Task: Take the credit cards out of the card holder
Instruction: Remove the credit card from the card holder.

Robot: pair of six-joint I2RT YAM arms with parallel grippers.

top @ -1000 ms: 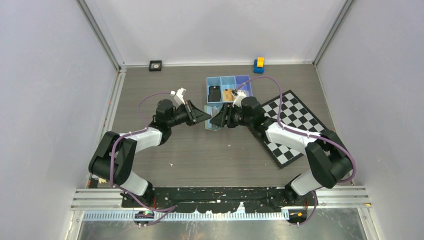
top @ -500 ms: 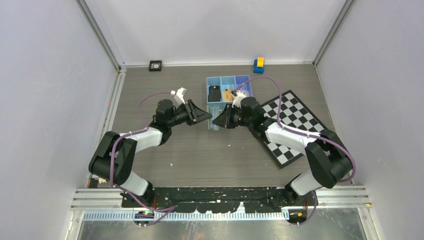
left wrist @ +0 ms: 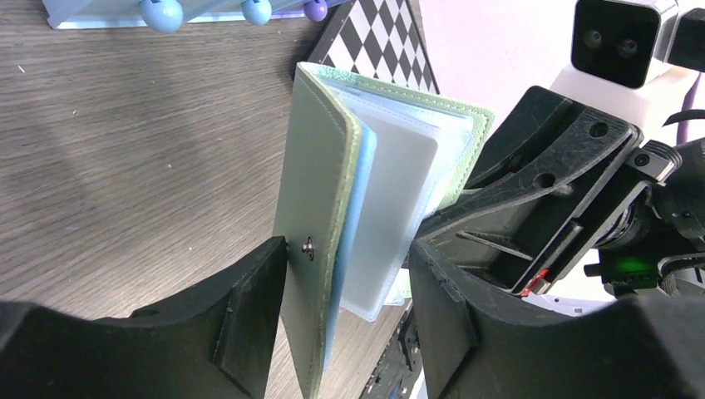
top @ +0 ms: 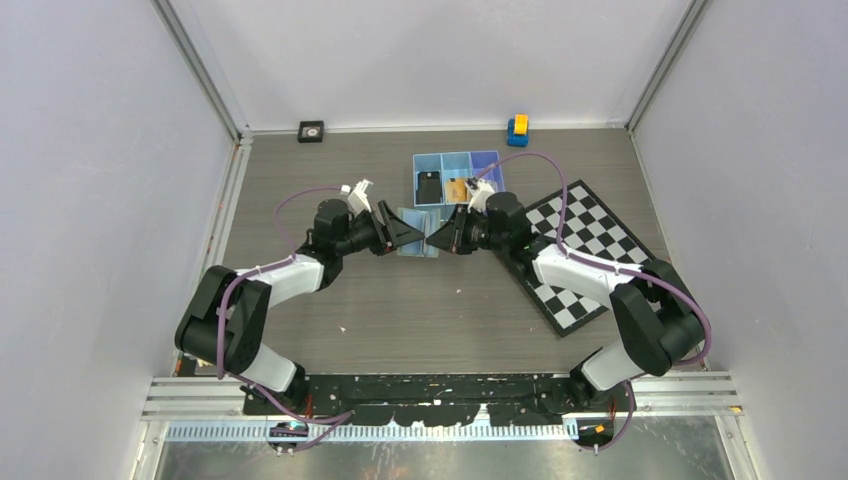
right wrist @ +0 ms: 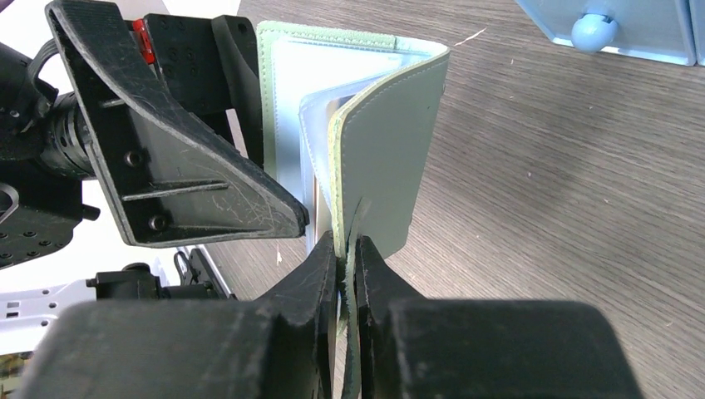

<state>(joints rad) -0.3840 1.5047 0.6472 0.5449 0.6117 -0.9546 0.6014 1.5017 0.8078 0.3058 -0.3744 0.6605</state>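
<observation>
**Right gripper** (right wrist: pixel 342 246): black plastic jaws pinched almost together on the lower edge of one cover of the card holder (right wrist: pixel 389 150). The holder is a small sage-green folding wallet, matte and leather-look, with a stitched rim and pale blue inner faces.

**Left gripper** (left wrist: pixel 347 249): jaws about half apart, straddling the opposite cover with its metal snap stud and the clear sleeves. It is clamped on nothing.

**Position:** at centre frame in the top view the two grippers face each other with the card holder upright between them, long axis vertical and leaves fanned.

**Pale card** (left wrist: pixel 391 187): smooth and round-cornered, apparently sleeved, between the left jaws. That arm looks better placed to draw it.

**Black card** (top: pixel 429 187) and **gold-orange card** (top: pixel 457 189): lying flat in the blue three-compartment plastic tray (top: pixel 445 154), upper centre.

**Table** (top: pixel 330 290): grey wood-grain.

**Chequered board** (top: pixel 590 240): right of centre.
</observation>
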